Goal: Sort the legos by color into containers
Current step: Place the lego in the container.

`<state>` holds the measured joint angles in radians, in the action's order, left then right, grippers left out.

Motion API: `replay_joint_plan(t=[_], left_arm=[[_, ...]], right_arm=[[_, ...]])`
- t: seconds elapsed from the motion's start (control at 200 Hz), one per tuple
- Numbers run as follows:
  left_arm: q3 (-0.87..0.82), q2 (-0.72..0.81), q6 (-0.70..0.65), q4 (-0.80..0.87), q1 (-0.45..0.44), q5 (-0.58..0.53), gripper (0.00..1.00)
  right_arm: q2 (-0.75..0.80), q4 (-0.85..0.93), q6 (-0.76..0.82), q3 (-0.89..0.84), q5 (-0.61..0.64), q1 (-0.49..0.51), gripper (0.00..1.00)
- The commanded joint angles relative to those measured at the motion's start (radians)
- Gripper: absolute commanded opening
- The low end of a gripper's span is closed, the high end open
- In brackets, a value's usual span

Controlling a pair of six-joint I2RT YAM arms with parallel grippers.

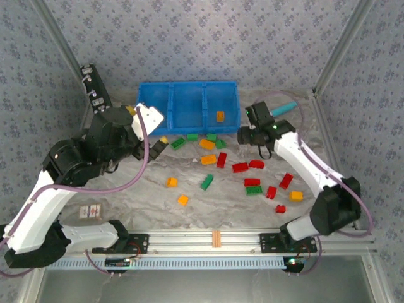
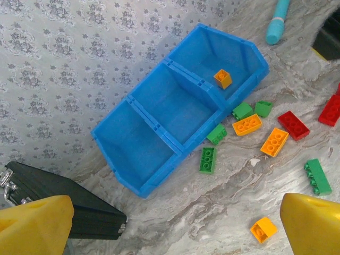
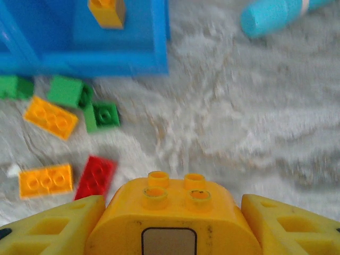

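The blue bin stands at the back centre with three compartments; one orange lego lies in its right one. Red, green and orange legos are scattered on the table in front of the bin. My right gripper hovers just off the bin's right front corner, shut on a yellow rounded lego with four studs, held between both fingers. In its wrist view the bin and the orange lego lie ahead to the left. My left gripper stands open and empty, raised left of the bin.
A teal stick lies right of the bin. A black panel with silver parts leans at the back left, close to the left arm. A small card lies near the front left. Metal frame posts bound the table.
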<state>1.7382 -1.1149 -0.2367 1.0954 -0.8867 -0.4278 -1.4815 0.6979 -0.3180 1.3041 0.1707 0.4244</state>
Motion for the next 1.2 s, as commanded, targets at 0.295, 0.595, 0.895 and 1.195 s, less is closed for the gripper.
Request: replay_joint_plan(t=[0.295,0.595,0.895,1.195], left_arm=[[-0.031,0.035,-0.051,-0.039,-0.006,-0.061,1.00],[-0.026,0.010,-0.059,-0.031,-0.006,-0.072,1.00],[-0.021,-0.015,-0.064,-0.031,-0.006,-0.075,1.00],[-0.012,-0.017,-0.061,-0.031,-0.006,-0.070,1.00]], right_arm=[[-0.502,-0.048,0.137,0.524,0.003,-0.001,0.48],[-0.783,-0.032,0.157,0.782,-0.041,-0.023,0.48],[-0.891,-0.004,0.166,0.935,-0.084,-0.041,0.52],[-0.828,0.000,0.198,0.912,-0.102,-0.027,0.60]])
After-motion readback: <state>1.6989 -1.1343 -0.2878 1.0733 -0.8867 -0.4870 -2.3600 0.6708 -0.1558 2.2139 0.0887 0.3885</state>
